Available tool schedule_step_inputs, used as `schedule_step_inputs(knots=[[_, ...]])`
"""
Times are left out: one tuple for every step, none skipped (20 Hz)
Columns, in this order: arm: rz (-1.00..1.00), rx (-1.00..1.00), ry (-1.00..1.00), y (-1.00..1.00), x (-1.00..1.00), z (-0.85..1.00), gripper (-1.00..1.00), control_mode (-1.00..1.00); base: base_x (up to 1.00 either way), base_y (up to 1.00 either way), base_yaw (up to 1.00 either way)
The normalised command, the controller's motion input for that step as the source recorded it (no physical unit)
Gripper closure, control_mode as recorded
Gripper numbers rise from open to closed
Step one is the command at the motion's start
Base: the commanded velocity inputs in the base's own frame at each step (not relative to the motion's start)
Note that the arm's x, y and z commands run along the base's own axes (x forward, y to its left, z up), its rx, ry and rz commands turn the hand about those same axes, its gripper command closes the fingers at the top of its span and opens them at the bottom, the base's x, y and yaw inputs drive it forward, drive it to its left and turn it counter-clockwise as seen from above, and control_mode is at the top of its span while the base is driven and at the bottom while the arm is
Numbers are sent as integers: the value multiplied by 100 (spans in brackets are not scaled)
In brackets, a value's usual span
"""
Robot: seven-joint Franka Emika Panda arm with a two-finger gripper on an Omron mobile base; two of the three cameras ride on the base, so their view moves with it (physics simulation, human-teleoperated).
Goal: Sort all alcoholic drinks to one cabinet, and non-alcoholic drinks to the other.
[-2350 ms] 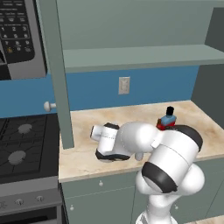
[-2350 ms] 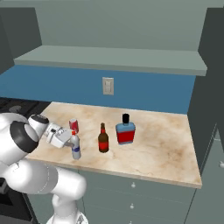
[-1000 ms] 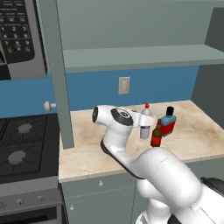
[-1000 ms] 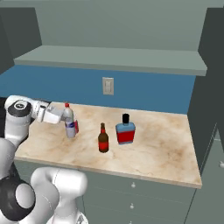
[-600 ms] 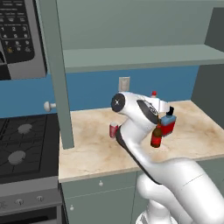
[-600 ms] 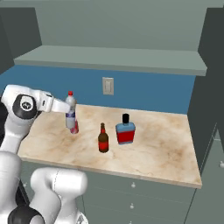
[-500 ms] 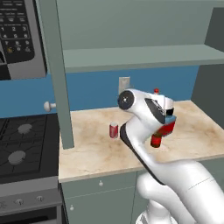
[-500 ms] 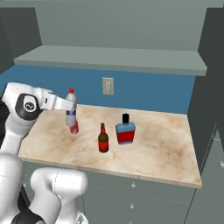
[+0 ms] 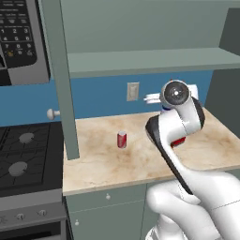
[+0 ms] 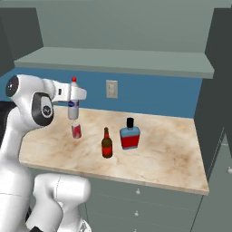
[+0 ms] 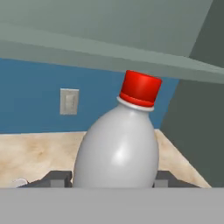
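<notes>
Two-finger gripper (image 10: 74, 96) is clamped part-open round the upright white plastic bottle with red cap and blue label (image 10: 73, 105), held in the air above the small red soda can (image 10: 76, 130); risk: red cap clipping the grey cabinet shelf (image 10: 136, 62) overhead and twisting the bottle out of the grip.

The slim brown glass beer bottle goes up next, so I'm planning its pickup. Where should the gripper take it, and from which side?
Grip the slim brown glass beer bottle around its labelled body, probably coming level from the counter's front edge. It stands upright, and the squat red-and-blue bottle sits close behind on its right, while its front and left are free. The narrow neck offers less hold.
</notes>
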Motion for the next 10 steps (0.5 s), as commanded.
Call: schedule_step_inputs(knots=[[25,0,-8,-11,0,67,100,-100,0,0,0],[21,0,-13,-12,0,66,100,-100,0,0,0],[18,0,-17,-13,0,61,100,-100,0,0,0],[15,0,-18,-15,0,57,100,-100,0,0,0],[11,0,-20,-14,0,56,100,-100,0,0,0],[9,0,-23,-14,0,55,100,-100,0,0,0],[7,0,-24,-14,0,55,100,-100,0,0,0],[6,0,-24,-16,0,56,100,-100,0,0,0],[4,0,-24,-16,0,56,100,-100,0,0,0],[2,-1,-23,-15,0,56,100,-100,0,0,0]])
